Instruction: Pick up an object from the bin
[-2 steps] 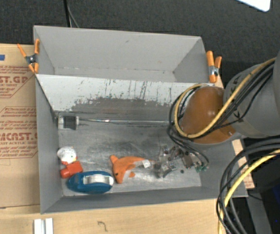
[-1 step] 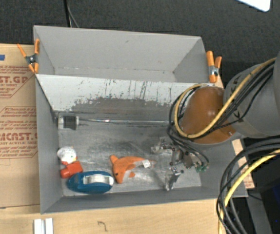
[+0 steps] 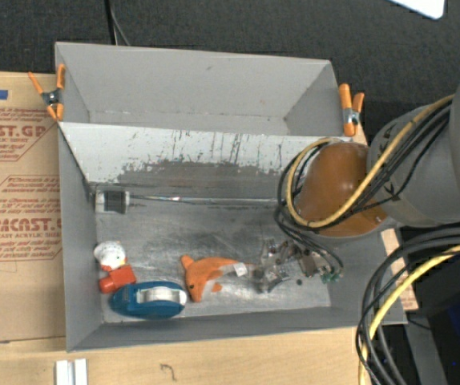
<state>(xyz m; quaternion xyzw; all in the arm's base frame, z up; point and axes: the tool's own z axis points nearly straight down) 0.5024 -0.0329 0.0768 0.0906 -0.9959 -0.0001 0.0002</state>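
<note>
Orange fish-shaped toy point(image 3: 204, 274) sits on the bin floor near the front wall, just left of the gripper point(image 3: 276, 271). We read its long axis as roughly left-right, pale end toward the gripper. We can't tell whether the gripper is apart or together. Blue oval thing point(image 3: 146, 301) lies further left.

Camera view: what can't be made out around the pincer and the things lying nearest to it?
- Pincer: camera view, too small and cluttered to tell whether it touches anything.
- Pale bit between it and the orange fish toy: too small to identify.
- Bin floor at right: hidden under the arm's orange cover and cables.
</note>
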